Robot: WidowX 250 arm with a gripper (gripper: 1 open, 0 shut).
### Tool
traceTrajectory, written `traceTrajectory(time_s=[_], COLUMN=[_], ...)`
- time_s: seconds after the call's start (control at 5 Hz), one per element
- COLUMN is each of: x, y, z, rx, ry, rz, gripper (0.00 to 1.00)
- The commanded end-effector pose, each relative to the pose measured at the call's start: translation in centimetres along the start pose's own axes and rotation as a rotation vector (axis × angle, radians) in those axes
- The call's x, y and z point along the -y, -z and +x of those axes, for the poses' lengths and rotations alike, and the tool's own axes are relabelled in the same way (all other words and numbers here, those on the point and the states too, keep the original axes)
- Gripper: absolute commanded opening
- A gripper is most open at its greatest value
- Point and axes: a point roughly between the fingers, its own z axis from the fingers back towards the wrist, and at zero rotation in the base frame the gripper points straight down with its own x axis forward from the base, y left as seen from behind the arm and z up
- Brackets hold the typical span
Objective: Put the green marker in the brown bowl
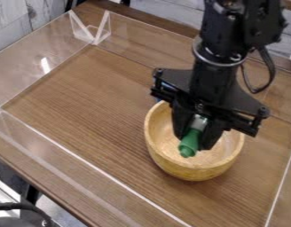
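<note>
The brown bowl (169,152) sits on the wooden table at the lower right, round and light-coloured with a thick rim. My black gripper (202,124) points straight down over the bowl's middle, shut on the green marker (192,142). The marker hangs tilted from the fingers. Its green lower end reaches down inside the bowl, close to the bottom; whether it touches I cannot tell. The marker's upper part is hidden by the gripper.
The wooden tabletop (89,97) is ringed by low clear plastic walls (29,53). A clear plastic stand (91,28) is at the far left corner. A black cable (273,71) trails from the arm on the right.
</note>
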Motion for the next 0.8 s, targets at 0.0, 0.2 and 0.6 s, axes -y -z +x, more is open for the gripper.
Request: traceTrajectory(time_s=[0.0, 0.2, 0.6], x=[-0.14, -0.23, -0.41], y=[-0.89, -0.84, -0.73], z=[0.49, 0.55, 0.65], rx=[0.040, 0.043, 0.045], ry=[-0.009, -0.011, -0.011], rz=[-0.029, -0.036, -0.049], gripper=[0.00, 0.00, 0.00])
